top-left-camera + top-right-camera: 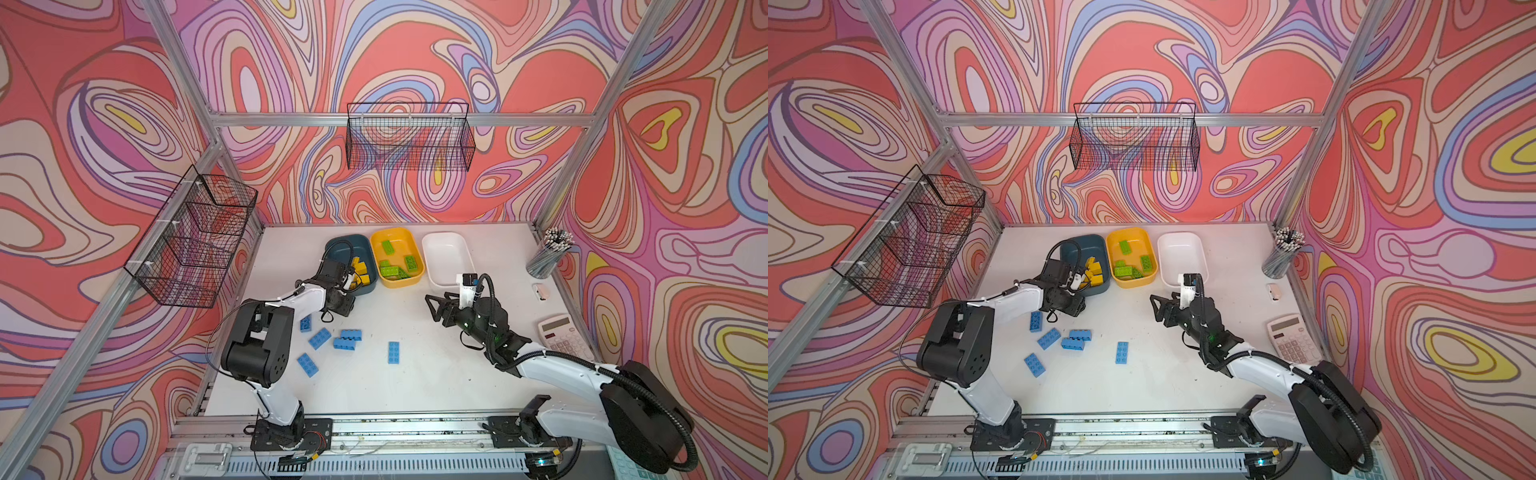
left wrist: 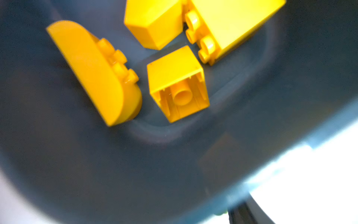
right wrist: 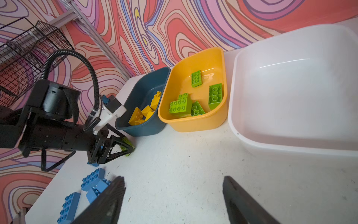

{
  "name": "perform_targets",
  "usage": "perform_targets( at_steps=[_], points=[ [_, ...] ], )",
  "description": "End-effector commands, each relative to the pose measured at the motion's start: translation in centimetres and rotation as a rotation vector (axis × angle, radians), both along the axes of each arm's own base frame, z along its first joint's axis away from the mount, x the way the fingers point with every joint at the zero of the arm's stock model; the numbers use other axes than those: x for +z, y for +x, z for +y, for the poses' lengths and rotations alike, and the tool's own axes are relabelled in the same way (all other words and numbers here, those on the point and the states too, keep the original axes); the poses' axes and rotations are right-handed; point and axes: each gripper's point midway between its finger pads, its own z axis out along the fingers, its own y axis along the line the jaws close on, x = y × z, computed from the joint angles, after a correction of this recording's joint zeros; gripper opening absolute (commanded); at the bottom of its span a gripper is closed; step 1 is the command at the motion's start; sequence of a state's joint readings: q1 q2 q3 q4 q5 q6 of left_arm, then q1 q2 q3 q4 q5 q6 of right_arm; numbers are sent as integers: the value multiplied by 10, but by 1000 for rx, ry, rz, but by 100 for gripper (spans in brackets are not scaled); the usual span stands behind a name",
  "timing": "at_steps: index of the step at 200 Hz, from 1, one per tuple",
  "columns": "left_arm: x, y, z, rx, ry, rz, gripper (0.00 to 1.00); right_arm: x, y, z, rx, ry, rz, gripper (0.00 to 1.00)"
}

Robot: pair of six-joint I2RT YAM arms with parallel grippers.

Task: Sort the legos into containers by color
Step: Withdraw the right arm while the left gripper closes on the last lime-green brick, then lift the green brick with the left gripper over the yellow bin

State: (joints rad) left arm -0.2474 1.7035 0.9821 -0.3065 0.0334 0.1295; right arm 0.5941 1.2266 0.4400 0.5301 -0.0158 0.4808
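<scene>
Beside teal tub (image 3: 140, 127): left tool (image 3: 127, 148), opening unclear to me
Right tool (image 3: 173, 180): spread wide, empty
Risk: I may knock tub, scattering yellow legos (image 3: 143, 114)

Tubs and bricks, counted
There are three shallow rounded plastic tubs: one dark teal tub (image 1: 345, 245), one yellow-orange tub (image 1: 401, 240) and one white tub (image 1: 446, 257). Six light blue studded bricks (image 1: 394, 353) lie outside them. I count at least four lime green bricks (image 3: 215, 96) and at least four yellow bricks (image 2: 177, 83); some overlap.
</scene>
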Motion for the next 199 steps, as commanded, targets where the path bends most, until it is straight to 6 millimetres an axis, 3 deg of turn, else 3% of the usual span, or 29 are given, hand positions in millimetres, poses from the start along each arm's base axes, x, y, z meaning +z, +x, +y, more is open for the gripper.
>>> perform_targets(
  at_steps=[1, 57, 99, 148, 199],
  points=[
    [44, -2, 1, 36, -39, -40, 58, 2, 1, -3, -15, 5, -8, 83],
    [137, -7, -28, 22, -254, -210, 58, -1, 1, -1, -10, 16, 2, 83],
    [171, 21, -67, -36, -311, -258, 58, -3, 1, -2, -16, 16, 5, 83],
    [166, 71, -129, -112, -348, -248, 59, -4, 2, -4, -26, 10, 1, 83],
    [143, 116, -166, -117, -379, -215, 59, -6, 3, -5, -30, 4, 3, 84]
  ],
)
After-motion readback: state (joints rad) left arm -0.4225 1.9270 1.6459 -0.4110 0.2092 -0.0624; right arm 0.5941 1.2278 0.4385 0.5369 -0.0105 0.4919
